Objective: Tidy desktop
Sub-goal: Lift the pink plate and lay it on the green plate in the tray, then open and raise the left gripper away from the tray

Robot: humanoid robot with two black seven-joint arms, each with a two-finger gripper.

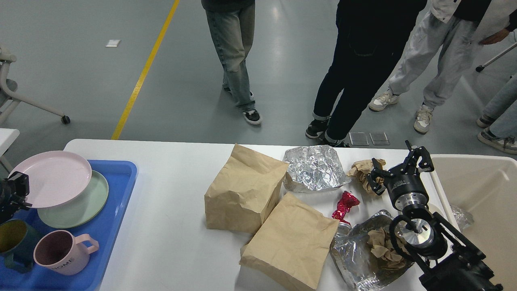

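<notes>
The white desktop (165, 210) carries two brown paper bags (244, 190) (291, 242), crumpled foil (314, 167), a red wrapper (344, 204), a wad of brown paper (362, 167) and a foil sheet with brown paper on it (363, 252). At the far left, my left gripper (17, 189) is shut on the rim of a pink plate (50, 178). The plate hangs low over a green plate (87, 204) in the blue tray (123, 171). My right gripper (399, 165) stands open beside the brown paper wad, holding nothing.
A pink mug (60, 250) and a teal mug (12, 240) stand in the tray's near end. A beige bin (476, 190) sits at the right of the table. Several people stand close behind the far edge.
</notes>
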